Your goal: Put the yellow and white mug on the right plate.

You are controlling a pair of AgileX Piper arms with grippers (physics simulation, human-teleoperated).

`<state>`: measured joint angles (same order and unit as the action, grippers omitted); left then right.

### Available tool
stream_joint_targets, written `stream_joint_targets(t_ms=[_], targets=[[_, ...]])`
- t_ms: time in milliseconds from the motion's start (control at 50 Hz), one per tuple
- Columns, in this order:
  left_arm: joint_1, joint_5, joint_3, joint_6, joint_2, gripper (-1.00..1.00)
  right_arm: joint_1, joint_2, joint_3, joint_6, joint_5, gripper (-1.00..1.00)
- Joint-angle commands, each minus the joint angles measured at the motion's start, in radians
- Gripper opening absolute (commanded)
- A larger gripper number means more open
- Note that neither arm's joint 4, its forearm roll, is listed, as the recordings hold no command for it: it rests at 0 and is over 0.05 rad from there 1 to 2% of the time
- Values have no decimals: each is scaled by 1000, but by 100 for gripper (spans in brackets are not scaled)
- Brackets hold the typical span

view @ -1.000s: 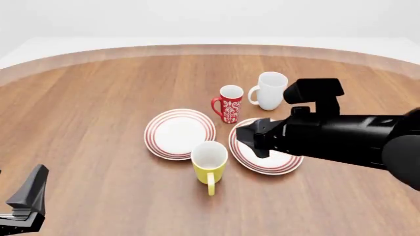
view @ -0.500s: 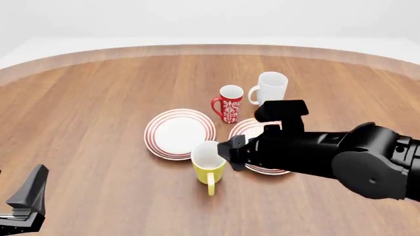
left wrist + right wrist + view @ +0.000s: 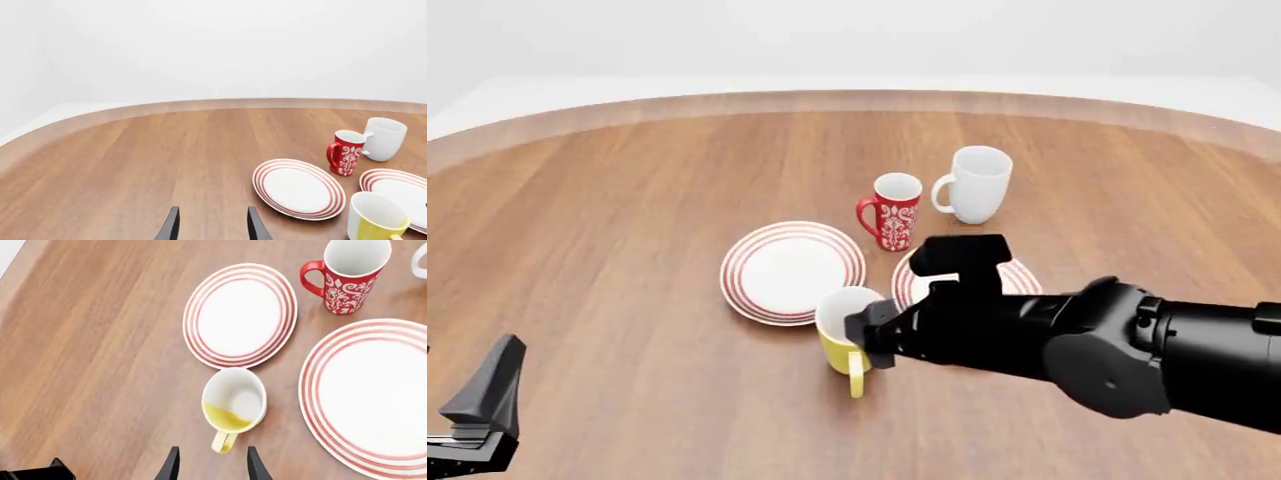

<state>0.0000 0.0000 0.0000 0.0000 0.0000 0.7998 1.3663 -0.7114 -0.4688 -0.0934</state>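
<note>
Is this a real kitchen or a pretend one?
Probably pretend: it looks computer-drawn. A bare round wooden table stands before blank white walls, holding only three mugs and two red-ringed plates, such as the yellow and white mug and the right plate.

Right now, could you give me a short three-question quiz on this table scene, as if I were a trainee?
1. True or false: the small yellow mug with the white inside already stands on a red-ringed white plate.
2. Which gripper hangs over that mug: A) the left gripper, B) the right gripper?
3. Fill in: the handle of the red mug with the white pattern points toward the ____ plate.

Key:
1. False. It stands upright on the round wooden table, close beside the left plate and the right plate.
2. B. Its fingers are apart with nothing between them.
3. Left.
</note>
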Motion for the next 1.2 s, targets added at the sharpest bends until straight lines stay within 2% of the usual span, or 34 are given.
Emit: stream_joint_targets(t_ms=[20, 140, 420, 1200], targets=[[0, 0, 0, 0, 0, 100, 10, 48, 11, -16, 50, 100], [0, 0, 0, 0, 0, 100, 17, 77, 17, -26, 79, 100], [0, 0, 0, 0, 0, 100, 3, 115, 17, -10, 97, 100], [0, 0, 0, 0, 0, 100, 31, 258, 84, -77, 282, 100]])
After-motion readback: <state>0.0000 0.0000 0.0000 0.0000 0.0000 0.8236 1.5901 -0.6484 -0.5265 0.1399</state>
